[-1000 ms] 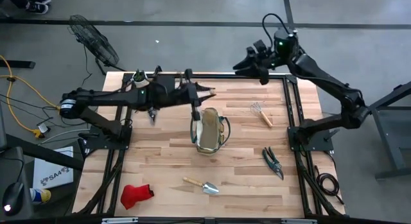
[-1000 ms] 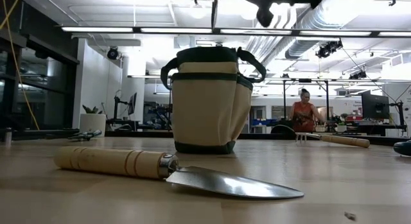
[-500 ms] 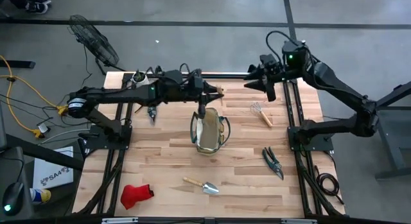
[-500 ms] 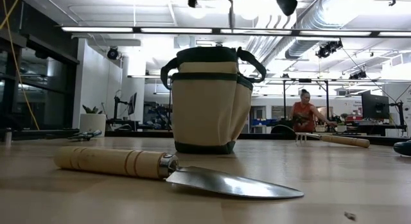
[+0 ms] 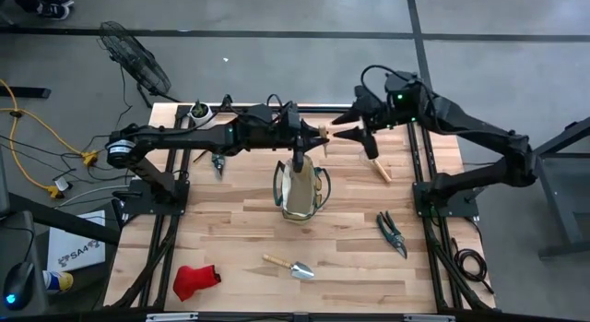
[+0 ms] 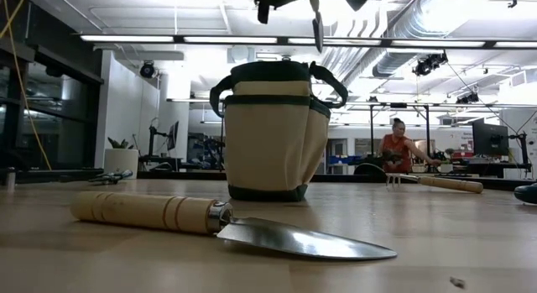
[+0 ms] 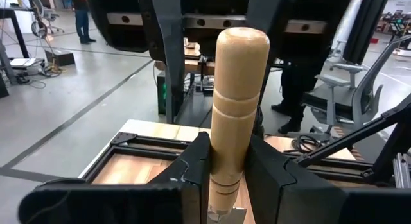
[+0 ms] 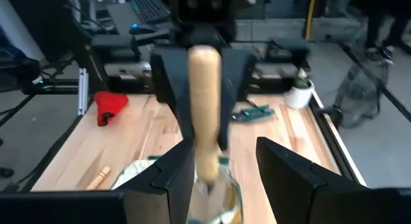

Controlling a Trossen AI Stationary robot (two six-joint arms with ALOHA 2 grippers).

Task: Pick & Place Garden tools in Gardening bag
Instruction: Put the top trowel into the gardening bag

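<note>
No readable brand or label on the tools or bag (white box on the floor left of the table carries print too small to read for sure).

Left gripper (image 5: pixel 300 159) sits over the gardening bag (image 5: pixel 300 189), fingers (image 7: pixel 192 169) closed on a wood-handled tool (image 7: pixel 236 102). Handle's long axis runs vertical, rounded butt end up, metal end down toward the bag mouth; a thin dark tip hangs above the bag in the low view. Tan bag with dark green trim stands upright at table centre, loop handles up.

Right gripper (image 5: pixel 353 128) hovers near the far edge, just beside the left one, pointing at it, fingers (image 8: pixel 292 179) spread apart, holding nothing.

Trowel (image 5: pixel 289 266) lies flat near the front edge, wood handle toward the table's left, blade toward the right. Red glove (image 5: pixel 194 280) at front left corner. Pruning shears (image 5: pixel 392 232) on the right, long axis running front to back. Wood-handled wiry tool (image 5: pixel 376 163) lies right of the bag, wire end toward the far edge. Second shears (image 5: pixel 218 162) and small white pot (image 5: pixel 197 110) at far left.
</note>
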